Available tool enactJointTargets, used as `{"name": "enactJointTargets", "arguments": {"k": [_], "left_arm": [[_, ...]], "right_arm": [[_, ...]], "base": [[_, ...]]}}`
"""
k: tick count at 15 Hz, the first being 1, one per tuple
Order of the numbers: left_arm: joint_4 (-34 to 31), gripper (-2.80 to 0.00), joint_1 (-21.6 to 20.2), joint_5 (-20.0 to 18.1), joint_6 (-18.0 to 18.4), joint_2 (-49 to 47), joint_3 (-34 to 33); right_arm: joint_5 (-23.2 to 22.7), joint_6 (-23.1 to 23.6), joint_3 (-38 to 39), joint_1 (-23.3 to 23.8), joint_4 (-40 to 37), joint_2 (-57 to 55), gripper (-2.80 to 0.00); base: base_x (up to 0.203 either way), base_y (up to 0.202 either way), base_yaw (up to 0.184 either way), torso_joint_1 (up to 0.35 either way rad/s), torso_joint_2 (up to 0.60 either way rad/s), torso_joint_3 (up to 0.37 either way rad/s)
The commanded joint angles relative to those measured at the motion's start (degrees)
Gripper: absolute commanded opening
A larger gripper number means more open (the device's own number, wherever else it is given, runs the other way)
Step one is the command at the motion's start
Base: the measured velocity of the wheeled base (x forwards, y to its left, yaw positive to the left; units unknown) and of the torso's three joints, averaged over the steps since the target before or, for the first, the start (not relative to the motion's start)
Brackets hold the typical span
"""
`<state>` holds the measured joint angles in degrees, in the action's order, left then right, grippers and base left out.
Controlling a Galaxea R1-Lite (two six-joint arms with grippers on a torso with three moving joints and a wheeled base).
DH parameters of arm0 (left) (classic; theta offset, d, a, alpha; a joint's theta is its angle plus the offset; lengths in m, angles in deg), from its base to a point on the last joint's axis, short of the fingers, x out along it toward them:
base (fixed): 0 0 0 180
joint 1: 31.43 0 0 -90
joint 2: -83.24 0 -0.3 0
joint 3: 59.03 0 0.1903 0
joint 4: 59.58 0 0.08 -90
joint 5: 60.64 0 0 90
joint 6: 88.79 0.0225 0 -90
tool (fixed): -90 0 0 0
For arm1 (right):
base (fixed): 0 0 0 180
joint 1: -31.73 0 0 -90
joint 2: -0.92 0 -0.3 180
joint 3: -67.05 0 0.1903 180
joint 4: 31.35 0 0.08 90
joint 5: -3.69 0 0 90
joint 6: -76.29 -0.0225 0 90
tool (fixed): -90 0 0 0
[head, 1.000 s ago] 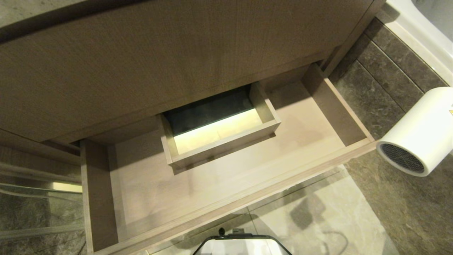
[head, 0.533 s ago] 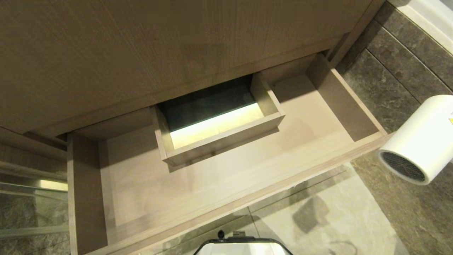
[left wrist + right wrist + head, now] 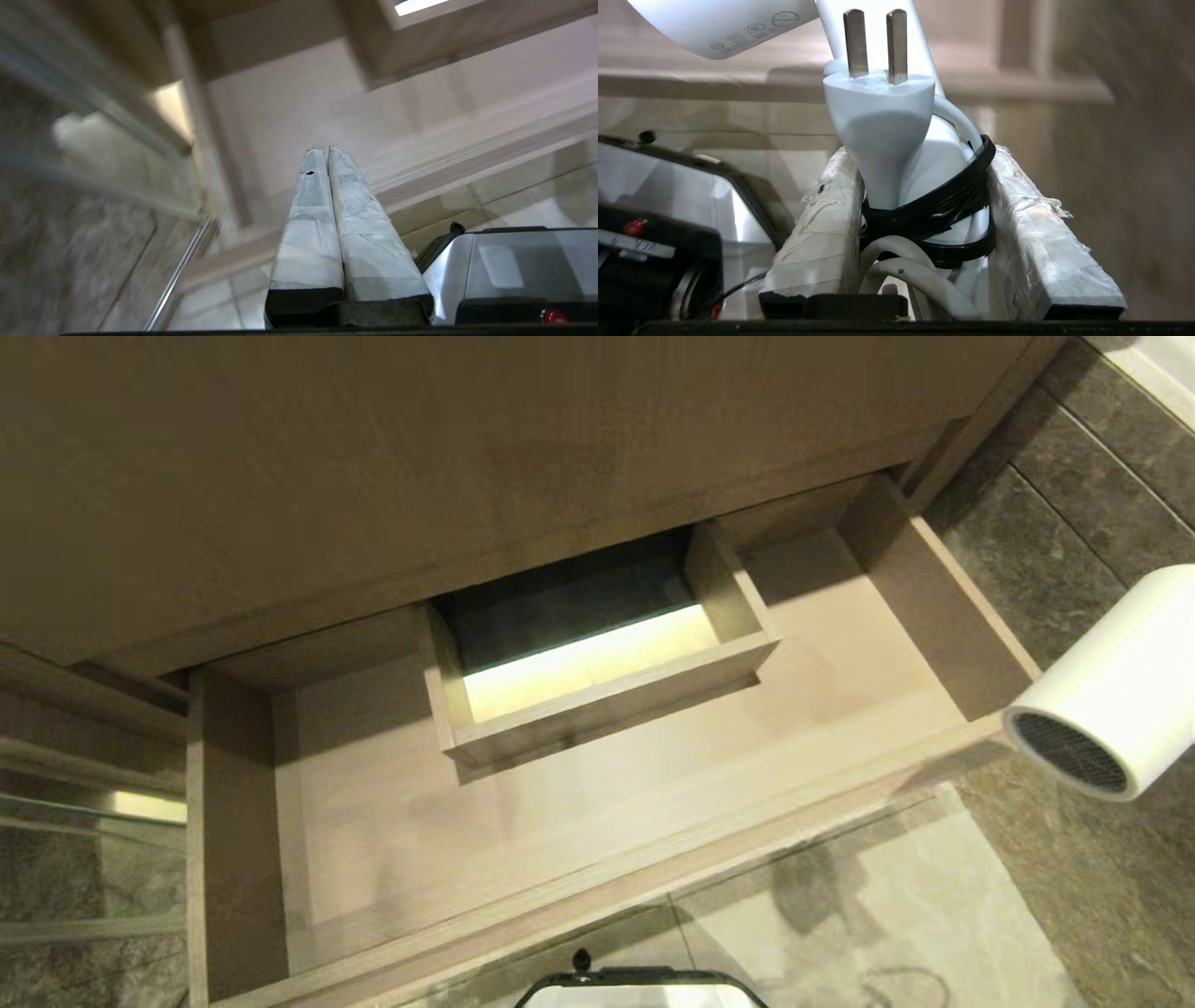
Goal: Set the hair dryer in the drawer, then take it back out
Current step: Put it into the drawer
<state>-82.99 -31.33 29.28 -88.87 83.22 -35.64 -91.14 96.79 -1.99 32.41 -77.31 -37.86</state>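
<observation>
Right wrist view shows you the right gripper [image 3: 924,205] clamped around the hair dryer [image 3: 896,116] by its cord-wrapped handle, so its barrel hangs beside the drawer [image 3: 597,803], which is pulled out; left gripper [image 3: 327,186] is pressed closed, empty.

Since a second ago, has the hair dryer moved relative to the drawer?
Yes, slightly. The hair dryer has edged toward the right front corner of the drawer, now overlapping it; the rest is camera shift.

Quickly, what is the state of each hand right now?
Left hand: closed, holding nothing.
Right hand: closed on the hair dryer by its handle and bundled cord.
</observation>
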Motion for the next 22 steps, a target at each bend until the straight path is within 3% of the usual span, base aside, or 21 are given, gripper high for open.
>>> {"name": "enactJointTargets", "arguments": {"k": [1, 8, 11, 14, 17, 22], "left_arm": [[-0.04, -2.80, -0.01, 0.07, -0.01, 0.02, -0.02], [0.05, -2.80, -0.01, 0.02, -0.01, 0.02, -0.02], [0.05, -2.80, -0.01, -0.01, -0.01, 0.10, -0.07], [0.05, -2.80, -0.01, -0.01, -0.01, 0.05, -0.09], [0.05, -2.80, -0.01, 0.02, -0.01, 0.02, -0.10], [-0.04, -2.80, -0.01, 0.07, -0.01, 0.02, -0.02]], "right_arm": [[-0.09, 0.15, 0.15, -0.07, -0.08, 0.02, -2.80], [0.09, 0.15, 1.67, 0.22, 0.18, 0.45, -2.80], [0.04, -0.36, 5.07, 5.58, 0.28, 0.68, -2.80], [0.08, -3.86, 10.98, 9.80, 1.75, 0.54, -2.80], [0.32, -4.65, 18.57, 15.63, 10.32, -5.79, -2.80], [0.34, -7.49, 16.57, 18.79, 23.99, -22.32, -2.80]], "base": [[0.015, 0.005, 0.144, 0.070, 0.04, 0.034], [0.003, -0.009, 0.162, 0.020, 0.01, 0.031], [0.002, -0.001, 0.023, 0.002, 0.00, 0.001], [0.000, 0.000, 0.000, 0.000, 0.00, 0.000], [0.000, 0.000, 0.000, 0.000, 0.00, 0.000], [0.000, 0.000, 0.000, 0.000, 0.00, 0.000]]}}
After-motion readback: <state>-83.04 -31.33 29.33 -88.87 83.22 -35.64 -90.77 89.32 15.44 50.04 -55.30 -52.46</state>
